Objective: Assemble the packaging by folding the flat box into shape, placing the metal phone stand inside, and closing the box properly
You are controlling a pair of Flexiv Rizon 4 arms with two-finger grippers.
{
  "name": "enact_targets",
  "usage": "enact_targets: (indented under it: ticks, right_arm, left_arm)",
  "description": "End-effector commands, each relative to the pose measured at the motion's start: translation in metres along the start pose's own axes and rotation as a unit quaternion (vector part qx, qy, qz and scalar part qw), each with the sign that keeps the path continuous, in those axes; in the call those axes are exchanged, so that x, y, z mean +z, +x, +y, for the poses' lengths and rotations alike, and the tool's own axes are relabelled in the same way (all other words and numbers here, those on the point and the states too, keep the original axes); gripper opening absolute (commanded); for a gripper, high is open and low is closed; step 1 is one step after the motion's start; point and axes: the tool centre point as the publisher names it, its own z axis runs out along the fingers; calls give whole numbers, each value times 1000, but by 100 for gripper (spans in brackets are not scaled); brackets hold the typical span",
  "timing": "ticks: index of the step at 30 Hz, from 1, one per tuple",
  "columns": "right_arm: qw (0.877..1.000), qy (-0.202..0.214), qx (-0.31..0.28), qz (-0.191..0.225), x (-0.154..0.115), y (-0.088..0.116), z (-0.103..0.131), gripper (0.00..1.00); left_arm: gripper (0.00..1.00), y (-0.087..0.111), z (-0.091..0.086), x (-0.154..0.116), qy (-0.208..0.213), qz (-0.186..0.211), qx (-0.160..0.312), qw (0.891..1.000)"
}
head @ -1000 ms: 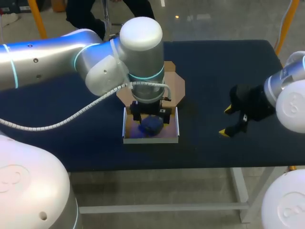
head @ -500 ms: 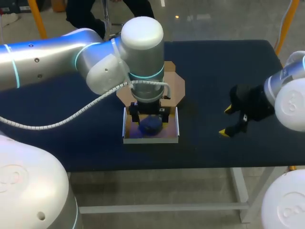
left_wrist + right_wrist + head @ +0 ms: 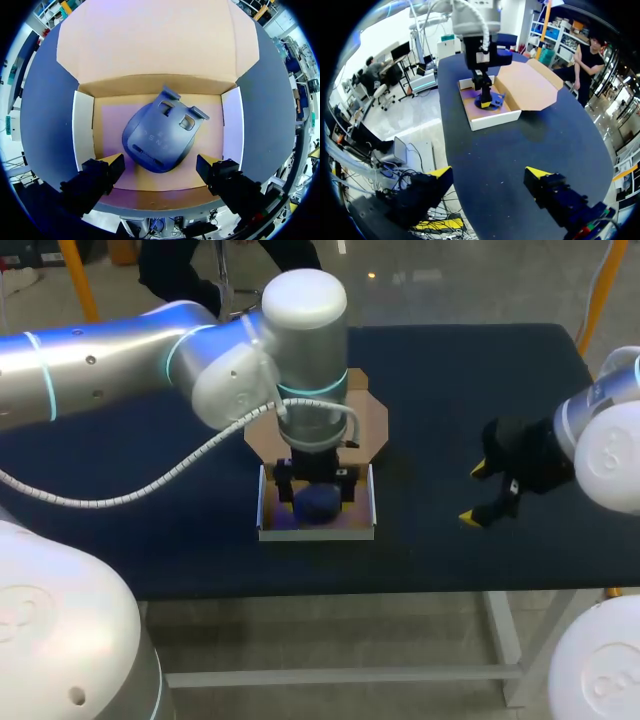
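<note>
Cardboard box (image 3: 316,533) open in the middle of the dark counter (image 3: 450,390), with a dark blue phone stand (image 3: 160,135) lying flat inside.
Left gripper (image 3: 160,167) hangs released just above the box, its yellow-tipped fingers spread to either side of the stand's near end without clasping it. White side walls stand upright, and the brown lid flap (image 3: 370,425) lies folded back on the far side. Right gripper (image 3: 473,494) is also released, fingers wide apart, over the counter well to the right of the box.
</note>
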Motion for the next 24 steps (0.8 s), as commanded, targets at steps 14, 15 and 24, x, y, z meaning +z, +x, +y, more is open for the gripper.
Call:
enact_targets:
  ticks: [14, 15, 24]
  right_arm:
    - [1000, -2, -1, 2, -2, 0, -2, 100]
    - [1000, -2, -1, 2, -2, 0, -2, 100]
    - [1000, -2, -1, 2, -2, 0, -2, 100]
  left_arm:
    - [100, 12, 39, 7, -36, -10, -12, 999]
    - [100, 13, 42, 7, -36, -11, -12, 999]
    - [100, 16, 57, 8, -46, -11, -16, 999]
